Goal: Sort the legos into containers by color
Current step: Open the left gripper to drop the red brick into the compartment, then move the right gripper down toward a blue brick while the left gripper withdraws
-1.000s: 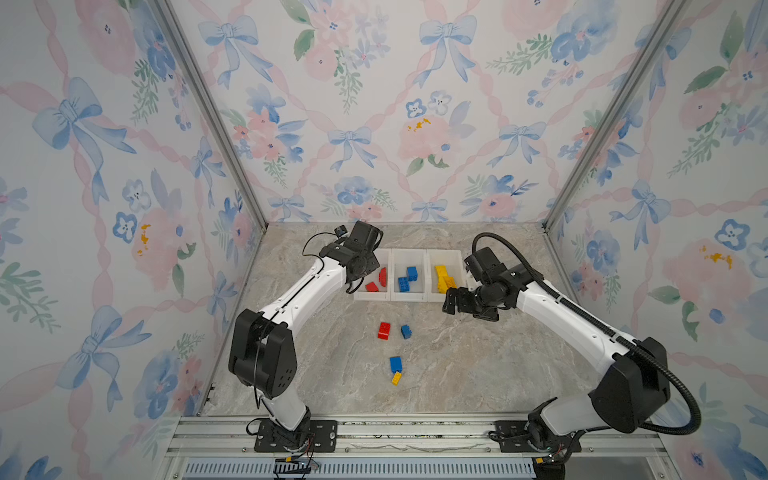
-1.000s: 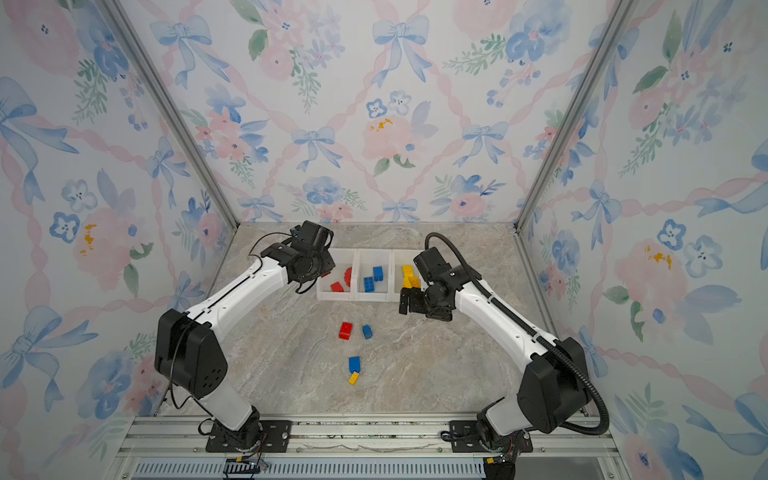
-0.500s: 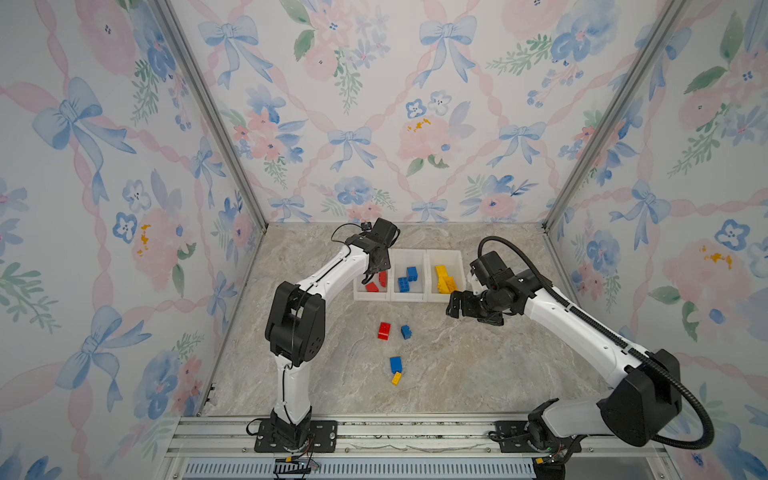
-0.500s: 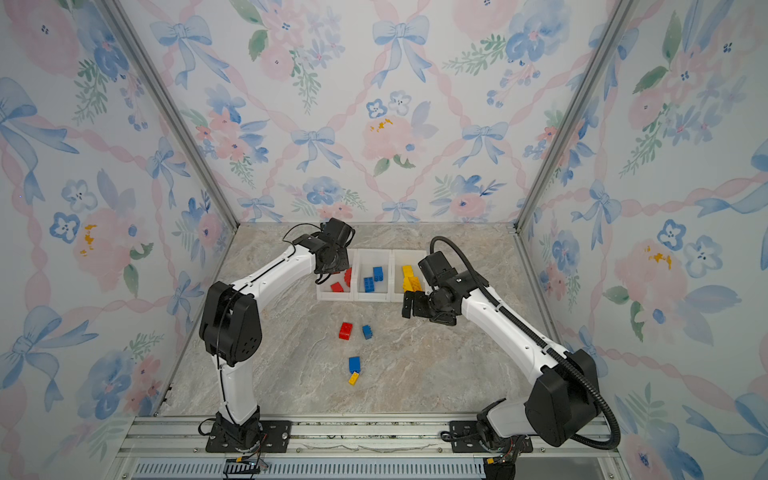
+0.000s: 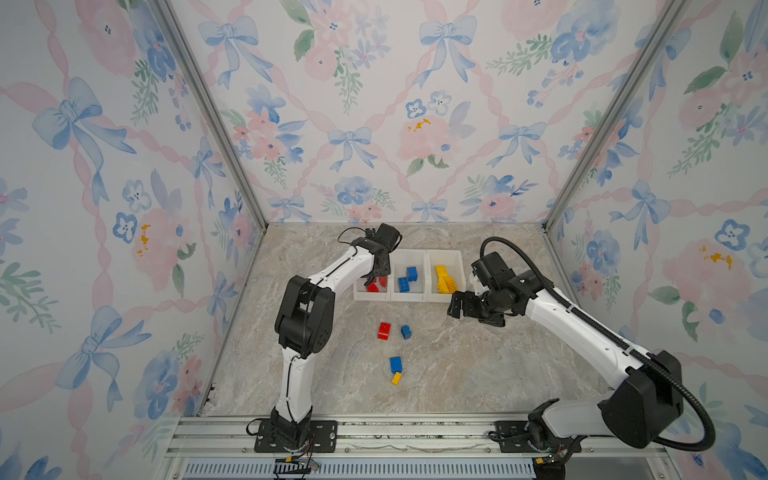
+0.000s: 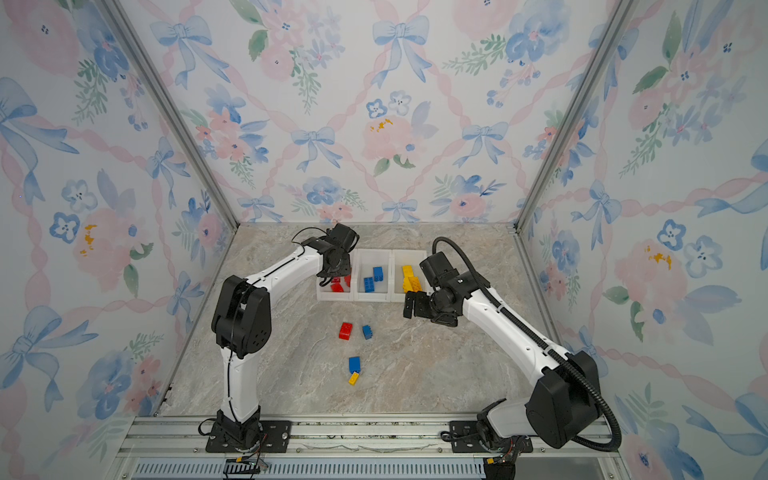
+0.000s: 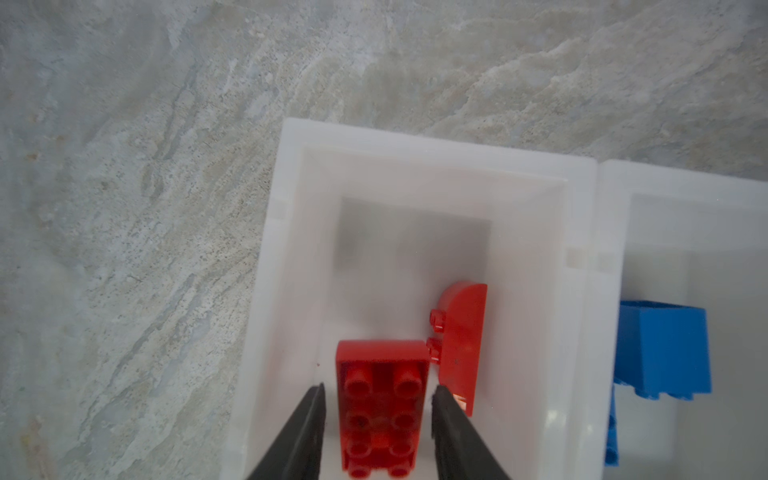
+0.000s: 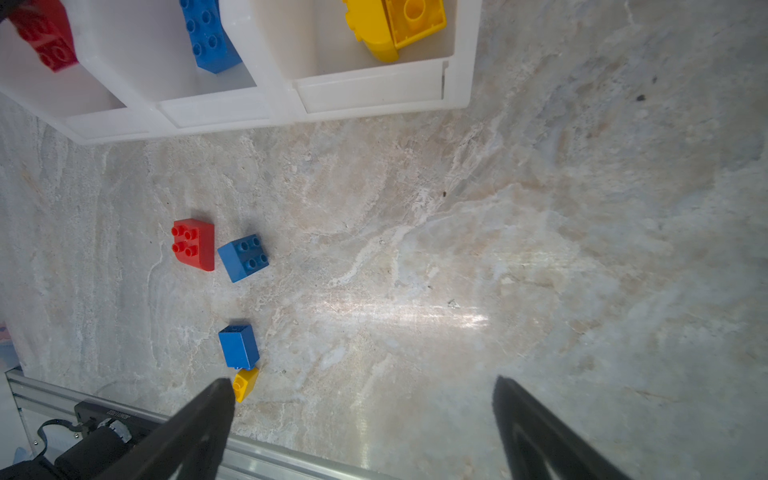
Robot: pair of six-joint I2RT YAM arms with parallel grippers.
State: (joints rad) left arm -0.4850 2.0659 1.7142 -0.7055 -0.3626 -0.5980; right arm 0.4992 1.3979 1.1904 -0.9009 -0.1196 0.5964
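Since the earlier frames, the left arm has folded its elbow inward and carried the left gripper [image 5: 376,274] over the red bin [image 5: 358,296], and its jaws have parted; the right arm has stayed almost where it was. In both top views the containers [image 5: 407,297] stand in a row at the back of the counter [image 5: 478,374], with red legos in the left-hand bin, blue in the middle and yellow in the right-hand one. The right gripper [image 5: 457,305] hangs in front of the yellow bin, jaws wide and empty. Four legos lie unsorted on the counter: a loose red brick [image 5: 384,331] just beside a small blue brick [image 5: 406,331], and nearer the rail a second blue brick [image 5: 395,363] touching a small yellow brick [image 5: 396,377]. In the left wrist view the red two-by-four brick [image 7: 382,409] sits inside the red bin between the fingers [image 7: 305,424], with a clear gap on one side and a slim one on the other, so the gripper is open and no longer clamps it. A curved red brick [image 7: 461,345] lies against it on edge. In the right wrist view the same four loose legos show ahead of the spread, empty fingers [image 8: 199,419]. Judgement: this red brick counts as delivered, so the left arm is free to lift clear. Four picks remain, and the touching blue and yellow pair will likely need a careful approach.
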